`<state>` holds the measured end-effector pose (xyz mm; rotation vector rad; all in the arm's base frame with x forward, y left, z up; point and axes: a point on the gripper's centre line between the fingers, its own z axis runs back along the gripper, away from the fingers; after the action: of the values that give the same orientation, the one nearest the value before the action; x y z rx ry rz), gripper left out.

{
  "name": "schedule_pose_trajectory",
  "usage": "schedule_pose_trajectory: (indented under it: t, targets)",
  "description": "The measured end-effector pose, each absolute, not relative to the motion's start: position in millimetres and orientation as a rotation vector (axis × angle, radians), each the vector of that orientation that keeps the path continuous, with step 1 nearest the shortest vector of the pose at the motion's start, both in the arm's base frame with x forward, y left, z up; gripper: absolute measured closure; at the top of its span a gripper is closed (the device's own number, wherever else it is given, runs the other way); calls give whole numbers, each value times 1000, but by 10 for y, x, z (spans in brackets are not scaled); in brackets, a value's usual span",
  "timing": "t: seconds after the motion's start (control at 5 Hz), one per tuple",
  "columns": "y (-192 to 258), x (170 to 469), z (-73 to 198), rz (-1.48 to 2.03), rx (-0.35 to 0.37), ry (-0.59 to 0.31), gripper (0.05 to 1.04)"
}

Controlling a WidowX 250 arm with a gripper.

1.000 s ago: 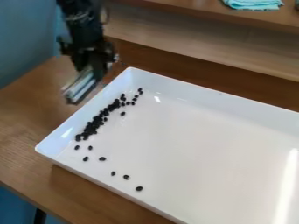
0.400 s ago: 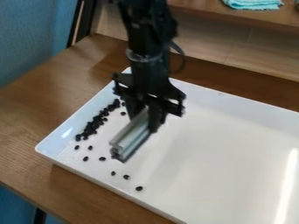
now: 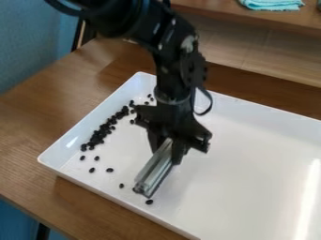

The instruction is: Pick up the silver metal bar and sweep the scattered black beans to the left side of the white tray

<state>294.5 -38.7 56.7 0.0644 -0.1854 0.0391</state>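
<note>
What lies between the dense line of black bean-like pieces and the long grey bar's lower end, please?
In the camera view, a few loose black pieces lie scattered there on the white rectangular tray.

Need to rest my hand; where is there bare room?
The broadest bare patch is the white tray's floor between the pale bar in the gripper and the glare streak. Wooden tabletop also lies bare left of the tray in the picture. Crowded: the tray's left wall, where dark pieces cluster; a few lie by the bar's tip.

Free room lies over the right side of the white tray (image 3: 257, 164); raised walls and left-side black pieces (image 3: 96, 137) obstruct.
</note>
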Motion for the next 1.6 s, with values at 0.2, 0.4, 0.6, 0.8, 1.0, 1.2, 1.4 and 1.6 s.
schedule_pose_trajectory:
  t: [0.2,0.4,0.6,0.8,1.0,1.2,1.4,1.6]
  targets:
    - [-504,2963,413,32,84,-190,698]
    - [-571,2969,369,35,99,-198,698]
    - [-576,2979,369,35,98,-206,698]
    - [-464,3021,355,28,98,-230,698]
    - [-238,3038,368,41,98,-261,698]
    - [15,2996,430,47,99,-271,698]
    - [235,2960,520,36,83,-289,698]
    - [444,2908,572,31,71,-309,698]
